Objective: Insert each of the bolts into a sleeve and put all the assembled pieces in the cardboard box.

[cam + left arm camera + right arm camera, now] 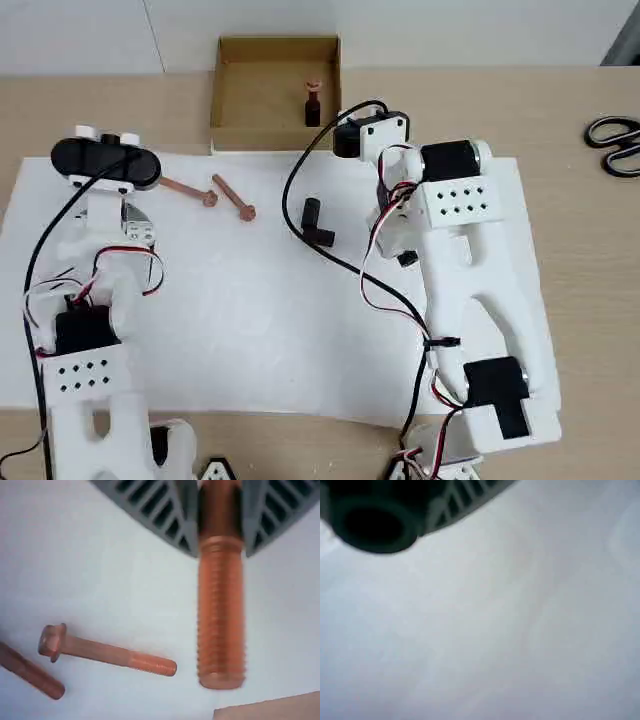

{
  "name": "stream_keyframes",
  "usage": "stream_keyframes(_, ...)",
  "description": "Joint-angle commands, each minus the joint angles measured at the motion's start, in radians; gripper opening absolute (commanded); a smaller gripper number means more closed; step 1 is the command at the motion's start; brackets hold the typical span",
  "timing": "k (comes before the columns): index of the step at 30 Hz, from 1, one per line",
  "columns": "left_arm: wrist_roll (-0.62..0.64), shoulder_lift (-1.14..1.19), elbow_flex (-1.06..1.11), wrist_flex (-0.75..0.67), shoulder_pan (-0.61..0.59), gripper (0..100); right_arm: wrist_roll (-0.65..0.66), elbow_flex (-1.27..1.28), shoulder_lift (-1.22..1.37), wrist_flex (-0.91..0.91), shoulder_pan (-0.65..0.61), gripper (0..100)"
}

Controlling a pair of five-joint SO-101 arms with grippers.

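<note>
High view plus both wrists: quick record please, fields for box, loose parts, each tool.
box: cardboard box, one assembled piece inside
loose bolts: two, on white sheet
loose sleeves: two, on the sheet, in an L
left tool: shut on held bolt
right tool: shut on held sleeve

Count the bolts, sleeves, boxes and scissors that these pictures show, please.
Bolts: 4, one held, two loose, one boxed
Sleeves: 4, one held, two loose, one boxed
Cardboard box: 1
Scissors: 1
Total: 10
</note>
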Motion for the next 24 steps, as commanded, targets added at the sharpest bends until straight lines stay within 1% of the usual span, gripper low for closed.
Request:
stream_keyframes(1, -0.003, -0.006, -0.027, 0.046, 0.008, 1, -0.009, -0.005, -0.059, 0.004, 0.007, 0.4)
stream_keyframes(3, 0.000, 0.034, -0.090, 0.127, 0.018, 1, -0.009, -0.005, -0.059, 0.001, 0.007, 0.4)
stream_keyframes(5, 0.005, 0.091, -0.200, 0.229, 0.021, 1, -0.009, -0.005, -0.058, -0.001, 0.007, 0.4)
stream_keyframes(9, 0.005, 0.245, -0.498, 0.483, 0.021, 1, -0.009, -0.005, -0.058, -0.001, 0.007, 0.4)
stream_keyframes(12, 0.005, 0.374, -0.708, 0.620, 0.020, 1, -0.009, -0.005, -0.058, -0.001, 0.005, 0.4)
stream_keyframes(14, 0.003, 0.437, -0.803, 0.652, 0.020, 1, -0.009, -0.005, -0.058, -0.001, 0.005, 0.4)
stream_keyframes(16, -0.003, 0.470, -0.860, 0.654, 0.020, 1, -0.011, -0.003, -0.058, 0.001, 0.005, 0.4)
stream_keyframes(20, -0.020, 0.476, -0.877, 0.654, 0.023, 1, -0.011, -0.002, -0.058, 0.002, 0.005, 0.4)
stream_keyframes(22, -0.080, 0.483, -0.874, 0.652, 0.040, 1, -0.011, 0.015, -0.064, -0.001, 0.005, 0.4)
stream_keyframes(24, -0.215, 0.483, -0.852, 0.646, 0.060, 1, -0.011, 0.025, -0.062, -0.001, 0.005, 0.4)
